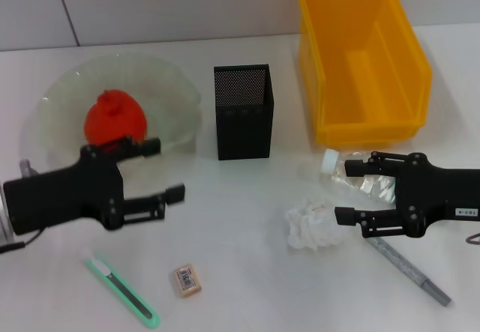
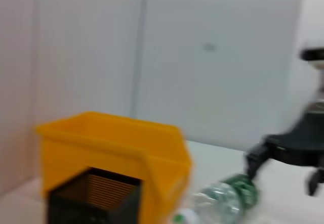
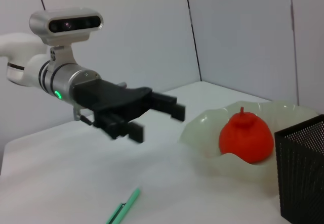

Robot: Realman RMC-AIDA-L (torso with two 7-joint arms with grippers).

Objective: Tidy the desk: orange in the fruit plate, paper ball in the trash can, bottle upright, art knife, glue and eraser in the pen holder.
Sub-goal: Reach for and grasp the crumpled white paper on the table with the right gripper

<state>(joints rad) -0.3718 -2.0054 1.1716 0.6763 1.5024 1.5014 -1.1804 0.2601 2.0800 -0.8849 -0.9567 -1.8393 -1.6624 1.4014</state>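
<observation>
- White tabletop point(image 1: 247, 272) backed by pale wall panels is filling the head view.
- Head view: the orange point(image 1: 112, 120) is sitting inside the fruit plate point(image 1: 172, 85) at the far left.
- The pen holder point(image 1: 243, 112) is standing upright at centre, with the trash can point(image 1: 365, 62) well to its right.
- The left gripper point(image 1: 165, 169) is hovering just in front of the plate, fingers spread and holding nothing.
- The art knife point(image 1: 120, 290) and the eraser point(image 1: 187, 280) are lying near the front edge, apart from each other.
- The right gripper point(image 1: 349, 190) is hanging with fingers parted, empty, between the bottle point(image 1: 352, 173) lying on its side and the paper ball point(image 1: 313, 225) just beside its lower finger.
- The glue point(image 1: 409, 270) is lying slantwise, partly under the right gripper.
- Left wrist view: the trash can point(image 2: 116, 153) is standing behind the pen holder point(image 2: 96, 198); the bottle point(image 2: 225, 198) is lying flat, with the right gripper point(image 2: 283, 168) close above it.
- Right wrist view: the left gripper point(image 3: 157, 118) is showing open above the table; the orange point(image 3: 246, 138) is resting in the plate point(image 3: 202, 133), next to the pen holder point(image 3: 301, 168); the art knife point(image 3: 124, 209) is lying in front.
</observation>
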